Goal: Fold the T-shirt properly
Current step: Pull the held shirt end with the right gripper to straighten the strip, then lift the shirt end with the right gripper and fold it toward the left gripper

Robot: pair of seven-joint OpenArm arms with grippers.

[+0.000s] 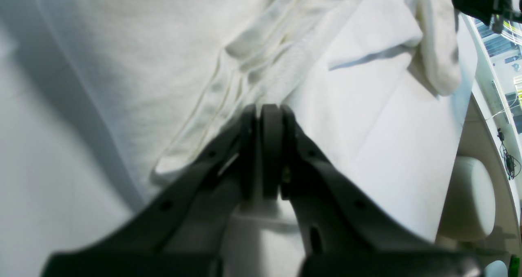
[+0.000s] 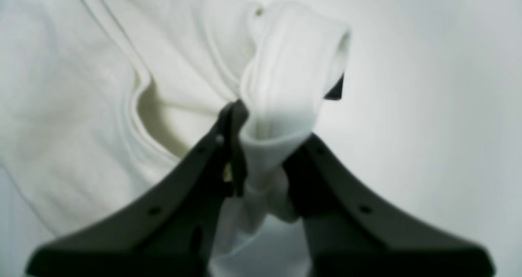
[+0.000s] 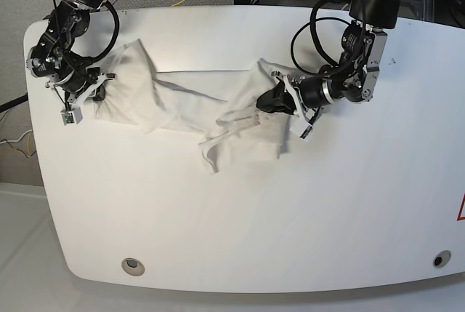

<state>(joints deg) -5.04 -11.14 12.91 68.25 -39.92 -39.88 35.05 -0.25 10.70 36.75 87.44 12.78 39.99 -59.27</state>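
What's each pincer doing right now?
Left pincer: closed, pinching the white cotton T-shirt.
Right pincer: closed on a bunched fold of the same shirt.

Crumpled white T-shirt (image 3: pixel 182 101), seemingly mid-table

T-shirt (image 2: pixel 102 85) prints hidden in folds (right wrist view soft, fingers (image 2: pixel 232 146) blurred)

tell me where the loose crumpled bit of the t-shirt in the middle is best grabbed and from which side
Probably the hanging corner at the front of the T-shirt, near its lowest point. It sticks out onto the bare table as a free flap, so an end effector could come from the table's near edge and pinch it. Both end effectors are already shut on cloth: left, right.
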